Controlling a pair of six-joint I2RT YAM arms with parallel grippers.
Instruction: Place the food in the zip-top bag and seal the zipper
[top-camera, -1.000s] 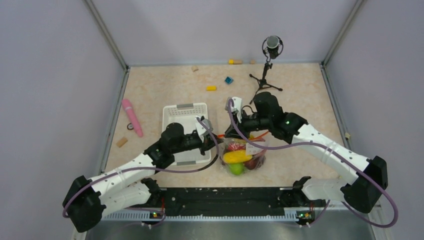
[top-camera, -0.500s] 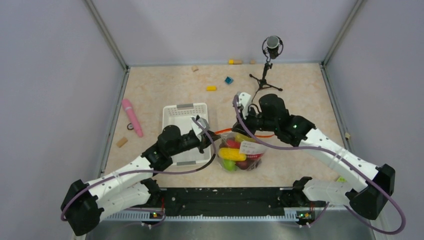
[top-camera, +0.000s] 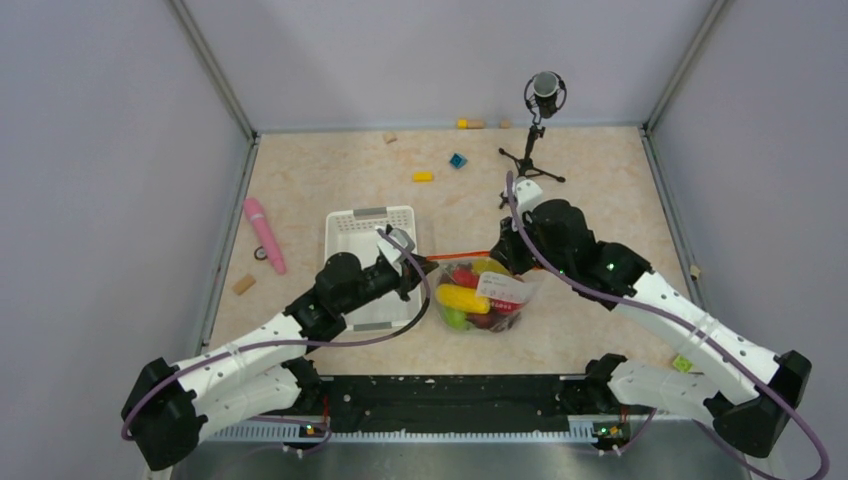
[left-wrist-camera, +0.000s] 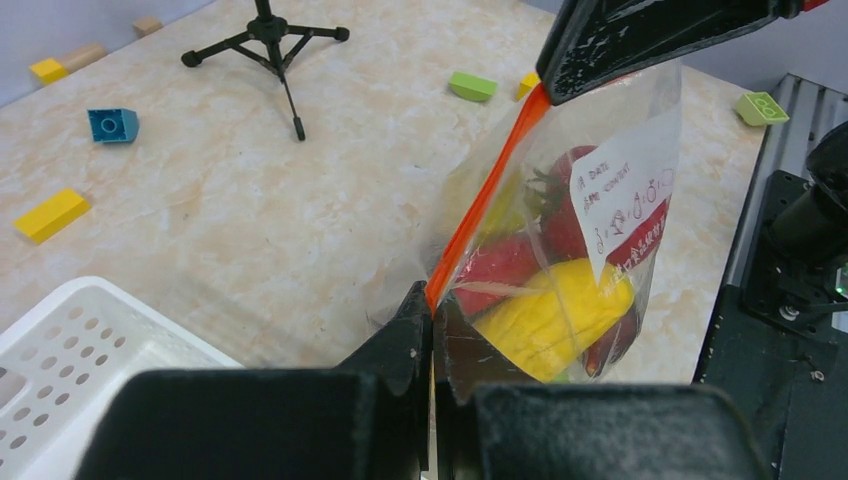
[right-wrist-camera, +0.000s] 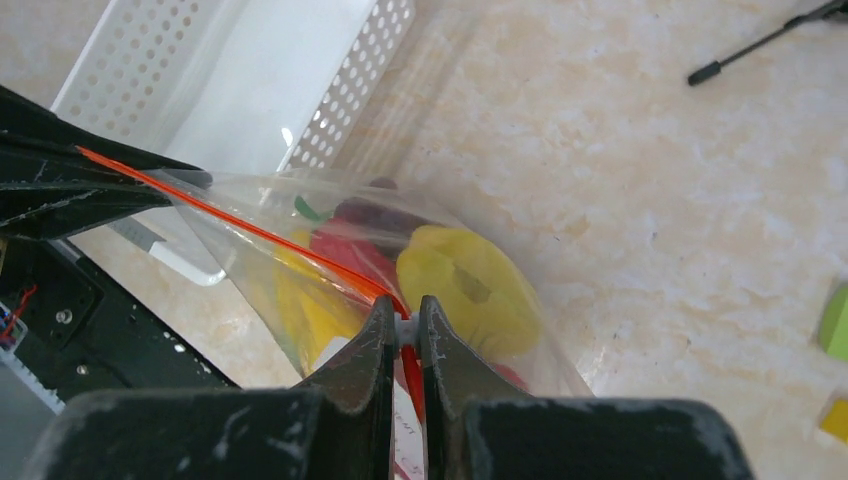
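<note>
While the left hand (left-wrist-camera: 432, 312) pinches one end of the zipper (left-wrist-camera: 482, 190), the right hand (right-wrist-camera: 404, 312) pulls the slider along it. The left hand presumably holds it taut for sealing.

Left tool (left-wrist-camera: 432, 315) and right tool (right-wrist-camera: 405, 320): two. One each: zip-top bag (top-camera: 487, 306), white basket (top-camera: 365, 226), pink stick (top-camera: 264, 233), microphone stand (top-camera: 536, 128).
</note>
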